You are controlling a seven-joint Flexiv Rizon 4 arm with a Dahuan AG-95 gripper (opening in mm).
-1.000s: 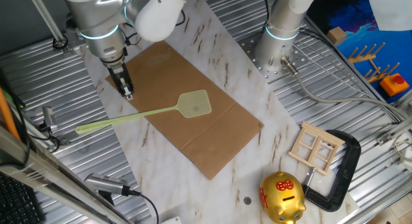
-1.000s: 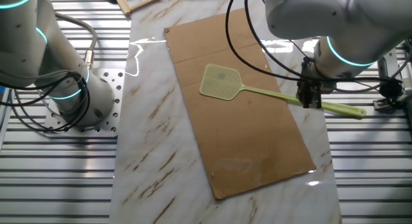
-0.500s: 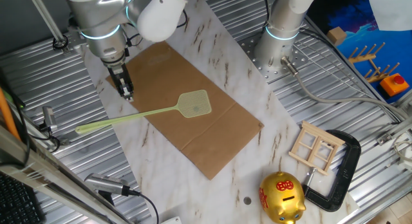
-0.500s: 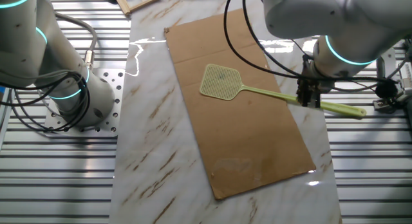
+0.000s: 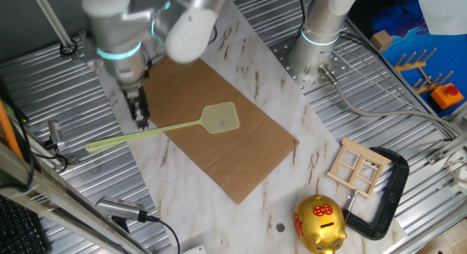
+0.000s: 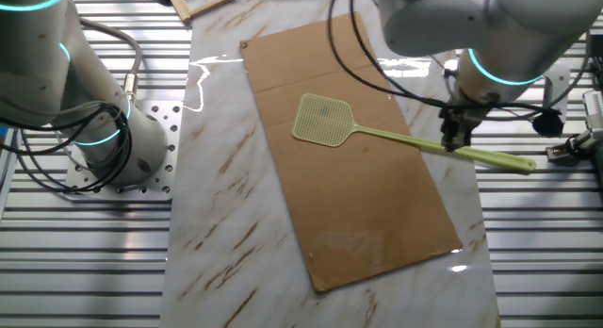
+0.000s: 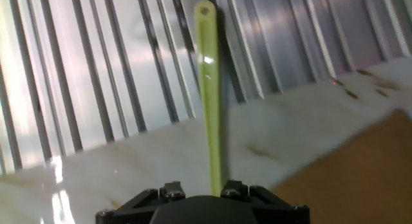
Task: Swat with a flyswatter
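Observation:
The pale yellow-green flyswatter (image 5: 221, 117) lies flat, its mesh head on the brown sheet (image 5: 241, 155) and its long handle running out over the marble onto the ribbed metal. It also shows in the other fixed view (image 6: 322, 119). My gripper (image 5: 141, 122) points down with its tips a little above the handle, about a third of the way from the handle's free end; it shows in the other fixed view too (image 6: 451, 142). The fingers stand narrowly apart. In the hand view the handle (image 7: 209, 89) runs straight out from under the black hand housing (image 7: 199, 211); the fingertips show at the bottom edge, either side of the handle.
A second robot base (image 5: 317, 42) stands at the back of the marble board. A gold piggy bank (image 5: 319, 223), a small wooden frame (image 5: 357, 166) and a black clamp (image 5: 387, 195) lie to the right. A metal fitting (image 5: 55, 137) sits near the handle's end.
The gripper has dropped and shifted slightly toward the handle's free end, from just above and beside the handle to right over it. The flyswatter has not moved.

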